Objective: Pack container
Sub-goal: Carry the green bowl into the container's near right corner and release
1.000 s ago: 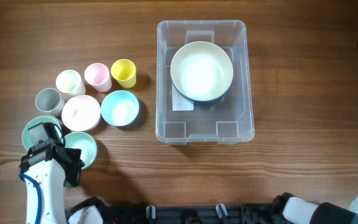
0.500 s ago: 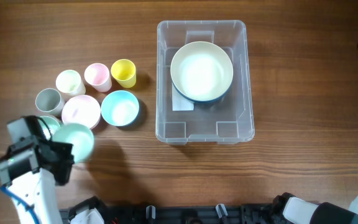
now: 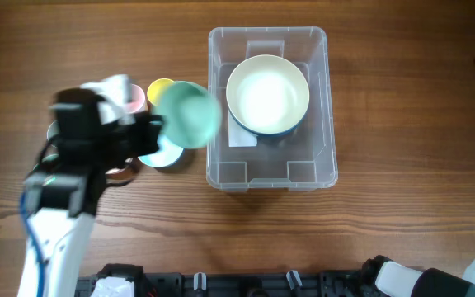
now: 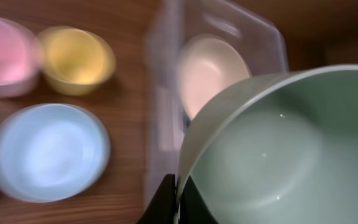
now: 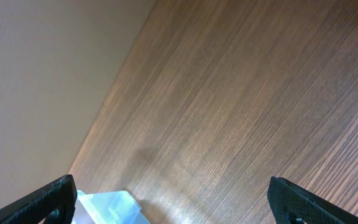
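Note:
My left gripper [image 3: 158, 125] is shut on the rim of a pale green bowl [image 3: 187, 113] and holds it tilted in the air just left of the container's left wall. In the left wrist view the gripper [image 4: 178, 200] pinches the green bowl's [image 4: 272, 149] rim. The clear container [image 3: 331, 99] stands at the middle back and holds a large cream bowl [image 3: 267, 94] over a white label [image 3: 241, 137]. The container's wall [image 4: 164, 93] and the cream bowl [image 4: 211, 73] also show in the left wrist view. My right gripper [image 5: 179, 200] is open and empty above bare table.
Left of the container stand a yellow cup [image 4: 77, 58], a pink cup [image 4: 1, 55] and a light blue bowl [image 4: 47, 152]; my left arm and the held bowl hide parts of them in the overhead view. A corner of the container [image 5: 107, 208] shows in the right wrist view.
My left gripper has lifted the green bowl from the front left of the table and carried it up and to the right, to the container's left wall. The right arm has not moved.

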